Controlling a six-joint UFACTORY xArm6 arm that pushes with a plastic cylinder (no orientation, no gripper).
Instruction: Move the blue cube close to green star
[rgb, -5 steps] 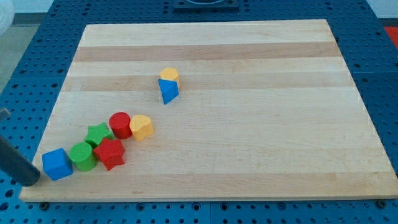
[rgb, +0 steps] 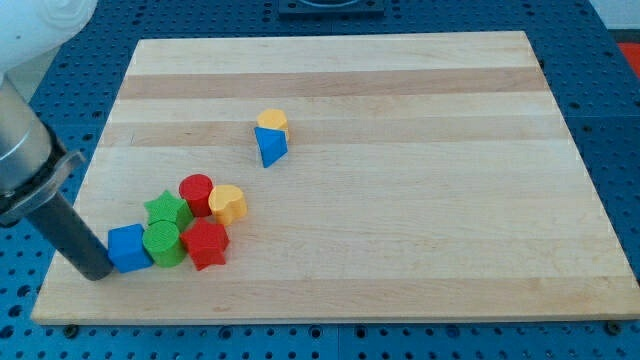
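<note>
The blue cube (rgb: 129, 247) sits near the bottom left corner of the bench (rgb: 400, 200), pressed up against a green cylinder (rgb: 161, 242) on its right. The green star (rgb: 167, 210) lies just above that cylinder, so cube and star are already near each other, nearly touching at a corner. My tip (rgb: 97, 272) rests against the cube's left side, with the rod slanting up toward the view's left; that placement makes sense for shoving the cube rightward into the cluster. There is no hand on this arm, only the rod, so there is nothing to be apart or together.

Further out, a red block (rgb: 206, 244) touches the cylinder's right side, a red cylinder (rgb: 196, 192) stands beside the star, and a yellow block (rgb: 227, 203) leans against it. Well apart, toward the middle, a yellow block (rgb: 271, 122) sits just above a blue wedge-like block (rgb: 270, 146). I would judge the task close to finished.
</note>
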